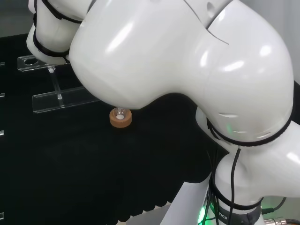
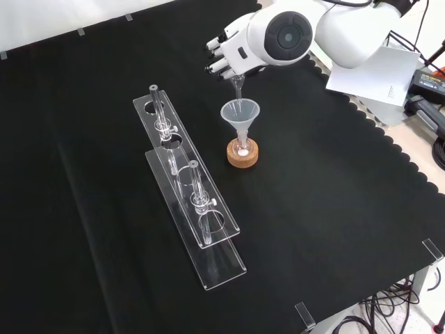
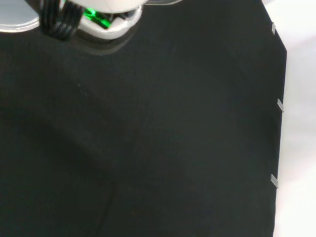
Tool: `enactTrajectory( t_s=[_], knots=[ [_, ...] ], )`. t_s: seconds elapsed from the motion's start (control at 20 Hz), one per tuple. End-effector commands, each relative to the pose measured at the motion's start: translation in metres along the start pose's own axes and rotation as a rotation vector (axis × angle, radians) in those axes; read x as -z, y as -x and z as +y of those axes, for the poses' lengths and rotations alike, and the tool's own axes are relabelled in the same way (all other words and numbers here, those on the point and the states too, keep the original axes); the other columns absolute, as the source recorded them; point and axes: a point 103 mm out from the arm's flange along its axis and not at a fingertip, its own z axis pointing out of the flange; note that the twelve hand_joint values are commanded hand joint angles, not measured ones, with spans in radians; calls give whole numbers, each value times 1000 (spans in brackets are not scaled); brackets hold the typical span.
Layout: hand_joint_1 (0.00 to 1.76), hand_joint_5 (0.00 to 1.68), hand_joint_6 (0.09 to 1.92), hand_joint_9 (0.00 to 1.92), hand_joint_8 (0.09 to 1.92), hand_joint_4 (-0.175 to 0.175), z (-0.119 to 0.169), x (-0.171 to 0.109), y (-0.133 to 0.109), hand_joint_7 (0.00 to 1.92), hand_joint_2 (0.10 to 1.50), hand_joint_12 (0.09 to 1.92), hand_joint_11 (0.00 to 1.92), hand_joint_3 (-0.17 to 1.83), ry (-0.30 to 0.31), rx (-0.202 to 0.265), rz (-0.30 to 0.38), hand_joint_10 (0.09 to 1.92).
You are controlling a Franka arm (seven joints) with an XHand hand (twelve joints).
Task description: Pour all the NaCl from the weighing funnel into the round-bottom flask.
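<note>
I curl my hand (image 2: 226, 56) around the tilted weighing funnel (image 2: 236, 85), spout down over the wide funnel (image 2: 240, 115) so salt drops into the flask (image 2: 243, 145) on its cork ring (image 2: 243, 154).

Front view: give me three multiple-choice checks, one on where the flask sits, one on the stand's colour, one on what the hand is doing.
1. The flask sits
A. right of the clear racks
B. between the racks
C. at the cloth's left edge

2. The stand is
A. red
B. cork brown
C. black

3. The hand
A. lies flat on the cloth
B. hangs empty
C. holds a weighing funnel tipped over the funnel in the flask

Key: 1 A, the flask stands right of both racks. 2 B, a cork ring shows under it. 3 C, the curled fingers grip clear glass whose stem points down into the funnel's mouth.
</note>
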Motion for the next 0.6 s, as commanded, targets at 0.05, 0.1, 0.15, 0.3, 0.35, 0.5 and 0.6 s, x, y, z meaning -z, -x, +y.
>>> enactTrajectory(
  t_s=[0.05,0.1,0.15,0.3,0.35,0.5,0.6],
  knots=[
    [1135,1392,367,1172,712,175,0,-12,5,617,730,912,1015,447,13,11,55,144],
    [1135,1392,367,1172,712,175,0,-14,6,617,730,912,1014,447,20,12,62,144],
    [1135,1393,367,1172,712,175,1,-15,7,617,730,912,1014,447,24,6,73,144],
    [1135,1393,366,1172,712,175,0,-19,10,616,729,912,1014,447,30,-9,125,143],
    [1135,1393,366,1172,712,175,0,-21,13,616,729,912,1014,447,35,-10,151,143],
    [1135,1393,365,1172,713,175,0,-28,19,616,729,912,1014,448,54,-11,224,143],
    [1135,1393,365,1173,713,175,0,-31,23,616,729,912,1014,448,63,-12,275,143]
  ],
)
